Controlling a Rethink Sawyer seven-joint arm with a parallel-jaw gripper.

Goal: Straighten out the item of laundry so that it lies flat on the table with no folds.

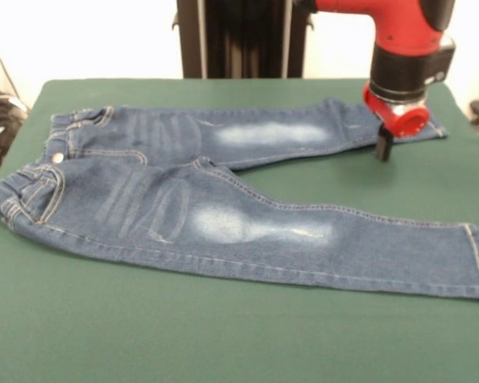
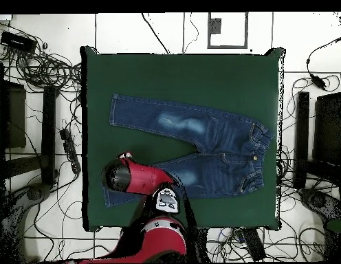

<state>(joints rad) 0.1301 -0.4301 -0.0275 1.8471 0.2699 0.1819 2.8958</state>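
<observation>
The small dark blue jeans (image 1: 223,207) lie spread on the green table (image 1: 223,335), waistband at the left and both legs running right and splayed apart, with faded whitish thigh patches up. The waistband is a little bunched; the legs look flat. My gripper (image 1: 383,145) hangs under the red wrist at the hem end of the far leg, low over the table just in front of the leg. In the overhead view the jeans (image 2: 194,148) show with the waistband at the right, and the red arm head (image 2: 122,175) covers the gripper and the end of the lower leg.
The robot's black pedestal (image 1: 239,36) stands behind the table's far edge. Cables and black equipment (image 2: 36,82) lie on the floor on both sides of the table (image 2: 180,75). Wide green surface shows in front of the jeans.
</observation>
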